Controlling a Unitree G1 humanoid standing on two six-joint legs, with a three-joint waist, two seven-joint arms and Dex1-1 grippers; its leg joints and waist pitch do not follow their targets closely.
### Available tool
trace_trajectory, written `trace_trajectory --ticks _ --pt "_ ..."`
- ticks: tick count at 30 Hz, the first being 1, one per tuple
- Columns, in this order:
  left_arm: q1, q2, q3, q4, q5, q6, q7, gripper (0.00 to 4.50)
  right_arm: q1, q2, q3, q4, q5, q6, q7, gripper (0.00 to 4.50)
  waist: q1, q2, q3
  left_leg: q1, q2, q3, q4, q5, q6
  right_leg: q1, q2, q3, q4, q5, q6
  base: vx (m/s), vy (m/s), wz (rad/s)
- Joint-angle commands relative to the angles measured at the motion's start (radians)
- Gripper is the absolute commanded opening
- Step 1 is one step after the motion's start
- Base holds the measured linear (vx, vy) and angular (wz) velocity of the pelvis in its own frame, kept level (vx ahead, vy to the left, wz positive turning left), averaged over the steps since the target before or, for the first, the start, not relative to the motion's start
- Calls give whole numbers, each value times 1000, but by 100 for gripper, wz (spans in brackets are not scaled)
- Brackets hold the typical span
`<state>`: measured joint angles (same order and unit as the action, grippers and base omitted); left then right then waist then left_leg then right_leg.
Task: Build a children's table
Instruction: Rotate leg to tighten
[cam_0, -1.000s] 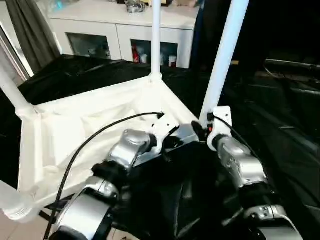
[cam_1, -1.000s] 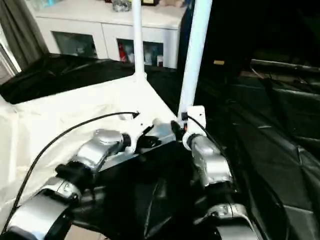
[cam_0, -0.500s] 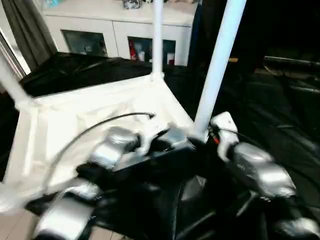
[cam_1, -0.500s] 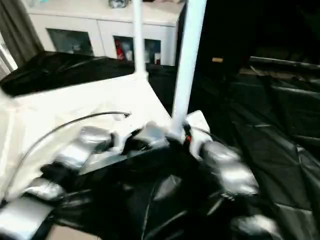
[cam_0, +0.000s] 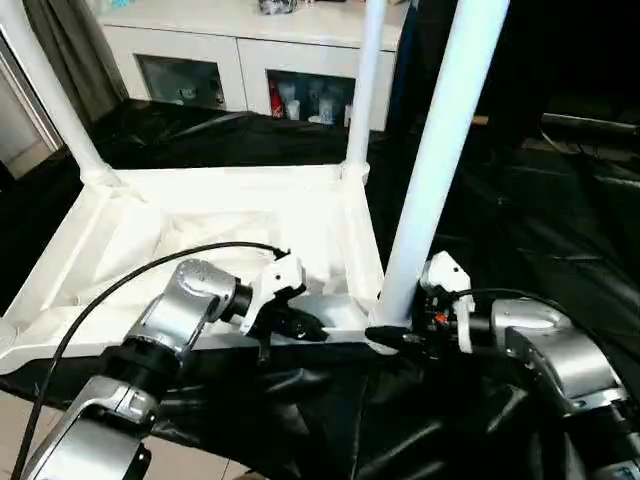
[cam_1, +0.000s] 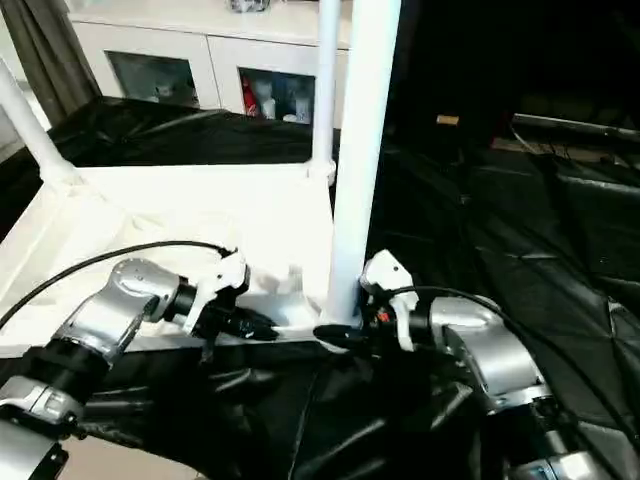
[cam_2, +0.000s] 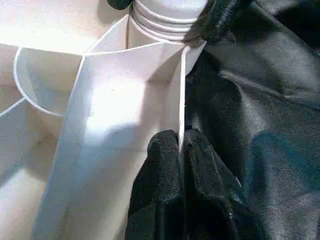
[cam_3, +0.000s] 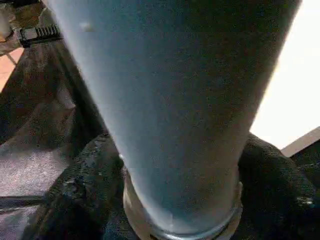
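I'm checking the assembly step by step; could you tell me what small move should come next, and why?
Probably a further twist of the near leg by the right tool, whose fingers straddle its base at the corner socket, while the left tool steadies the tabletop by its pinched rim.

The table top (cam_0: 200, 215) looks like smooth matt white plastic, its legs (cam_0: 440, 170) likewise. Under it lies glossy, wrinkled black sheeting (cam_0: 520, 230). The forearms (cam_0: 555, 355) are brushed silver metal
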<state>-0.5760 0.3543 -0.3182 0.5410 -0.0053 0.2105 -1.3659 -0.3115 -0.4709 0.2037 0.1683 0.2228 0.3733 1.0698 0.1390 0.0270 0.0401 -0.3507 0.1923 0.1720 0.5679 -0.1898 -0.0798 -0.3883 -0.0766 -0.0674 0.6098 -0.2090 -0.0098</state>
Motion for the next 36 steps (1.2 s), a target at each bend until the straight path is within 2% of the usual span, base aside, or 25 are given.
trace_trajectory --ticks 1,4,6,7,11,14,16,17,18,19,23,24,25,26,27,28,31,32,36 --pt "17 -13 -25 -24 -17 14 -21 0 -1 15 33 -33 5 17 27 308 -1 -15 -52 -3 41 -7 -57 -130 63 49 -73 49 -70 -121 -216 0 0 0" --pt "18 -11 -23 -31 -21 20 -17 0 -4 17 34 -29 5 18 30 279 0 -14 -52 -3 40 -7 -57 -130 62 49 -73 48 -70 -126 -213 0 0 0" --pt "16 -12 -21 -32 -22 22 -10 0 -9 20 37 -18 5 14 28 274 0 -16 -52 -3 39 -7 -57 -128 62 49 -73 48 -71 -131 -210 0 0 0" --pt "14 -14 -18 -31 -21 21 -2 0 -11 24 36 -10 10 13 24 272 0 -21 -52 -4 39 -7 -57 -126 63 50 -73 48 -71 -131 -209 0 0 0" --pt "12 -25 -6 -27 -18 21 29 0 -11 49 19 8 21 23 -5 269 2 -20 -51 -4 39 -7 -57 -126 63 48 -74 48 -71 -150 -204 0 0 0" --pt "-24 -75 27 30 20 35 189 0 -26 133 -32 96 -19 32 -190 268 -1 -21 -48 -2 37 -9 -62 -155 42 45 -76 48 -79 -209 -196 0 0 0" --pt "-54 -114 39 84 44 23 291 0 -39 186 -61 155 -43 44 -318 268 -4 -23 -47 0 37 -11 -66 -168 17 46 -77 47 -83 -260 -175 0 0 0" --pt "-54 -114 39 84 44 23 291 0 -39 186 -61 155 -43 44 -318 268 -6 -23 -46 0 35 -11 -66 -171 15 43 -75 48 -85 -265 -172 0 0 0" --pt "-84 -161 45 134 60 14 382 0 -48 248 -91 197 -65 58 -454 268 -8 -22 -47 4 35 -10 -66 -186 8 41 -76 50 -88 -277 -166 0 0 0" --pt "-94 -179 46 149 63 16 408 0 -50 273 -104 207 -71 65 -507 267 -11 -22 -45 6 35 -10 -68 -197 -1 39 -76 51 -90 -287 -162 0 0 0" --pt "-129 -260 45 210 77 29 521 0 -70 372 -161 250 -89 71 -714 267 -15 -22 -48 8 35 -11 -69 -196 -9 39 -76 54 -91 -282 -147 0 0 0" --pt "-148 -316 40 250 91 29 591 0 -95 438 -197 284 -95 54 -831 267 -17 -20 -46 11 35 -10 -70 -205 -14 34 -74 55 -93 -277 -148 0 0 0" --pt "-152 -336 36 255 92 33 600 0 -106 456 -192 292 -96 47 -834 267 -16 -20 -49 14 35 -11 -70 -209 -20 35 -75 54 -92 -275 -149 0 0 0" --pt "-153 -340 36 258 92 33 602 0 -109 459 -191 294 -97 46 -835 267 -16 -13 -50 14 35 -11 -70 -210 -19 36 -75 55 -91 -263 -151 0 0 0" --pt "-157 -349 36 264 92 33 605 0 -114 467 -188 299 -98 42 -835 267 -18 -18 -49 8 34 -11 -69 -205 -8 40 -71 55 -89 -216 -153 0 0 0" --pt "-159 -358 35 268 92 28 605 0 -121 469 -170 299 -110 32 -824 267 -18 -12 -49 6 33 -12 -70 -204 -6 42 -71 54 -87 -211 -153 0 0 0" --pt "-163 -351 33 273 91 9 575 0 -122 461 -156 270 -108 14 -771 267 -18 -9 -51 2 30 -11 -67 -194 7 46 -72 54 -87 -183 -152 0 0 0" --pt "-165 -348 33 279 92 0 570 0 -122 461 -161 264 -99 15 -763 323 -17 -9 -52 1 31 -12 -67 -191 8 48 -73 53 -86 -182 -152 0 0 0" --pt "-158 -312 30 272 87 -35 500 0 -108 416 -150 220 -78 29 -670 354 -14 -8 -52 -1 32 -12 -67 -187 21 50 -73 53 -87 -177 -152 0 0 0"
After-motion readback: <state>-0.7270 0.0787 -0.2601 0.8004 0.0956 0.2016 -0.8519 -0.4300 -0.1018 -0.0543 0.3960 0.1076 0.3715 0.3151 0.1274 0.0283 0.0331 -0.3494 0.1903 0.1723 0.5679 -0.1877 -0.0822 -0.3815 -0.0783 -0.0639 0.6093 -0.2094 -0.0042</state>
